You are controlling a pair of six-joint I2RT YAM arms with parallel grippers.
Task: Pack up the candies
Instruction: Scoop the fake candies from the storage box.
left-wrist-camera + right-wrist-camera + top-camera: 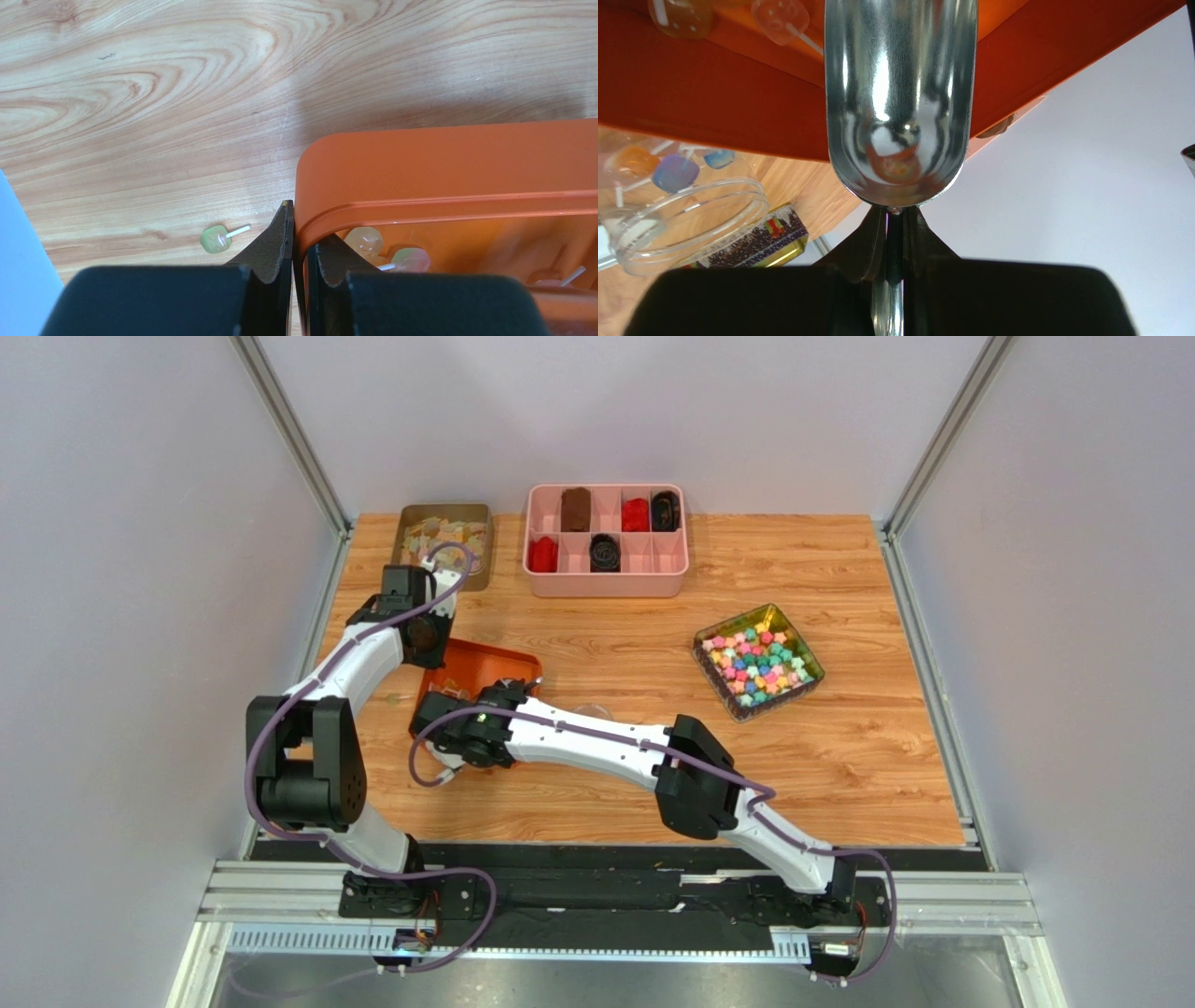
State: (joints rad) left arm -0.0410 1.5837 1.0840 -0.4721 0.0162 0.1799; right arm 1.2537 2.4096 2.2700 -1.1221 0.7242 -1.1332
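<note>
The candies are small translucent sweets on white sticks. Some lie in the orange tray point(491, 669), where a few pale ones point(363, 241) show. A green one point(214, 239) lies loose on the table. Several more sit in a clear jar point(689, 210). My left gripper point(303, 241) is shut on the tray's rim point(421, 175) at a corner, one finger inside and one outside. My right gripper point(894, 224) is shut on the handle of a metal scoop point(899, 84). The scoop bowl looks empty and points at the tray's side point(703, 91). In the top view the right gripper point(442, 731) is at the tray's near edge.
A pink divided box point(605, 539) with dark and red pieces stands at the back. A flat tin point(445, 539) of pale sweets is at the back left. A square tin point(758, 661) of chunky bright candies is at the right. The jar point(595, 711) sits beside my right forearm.
</note>
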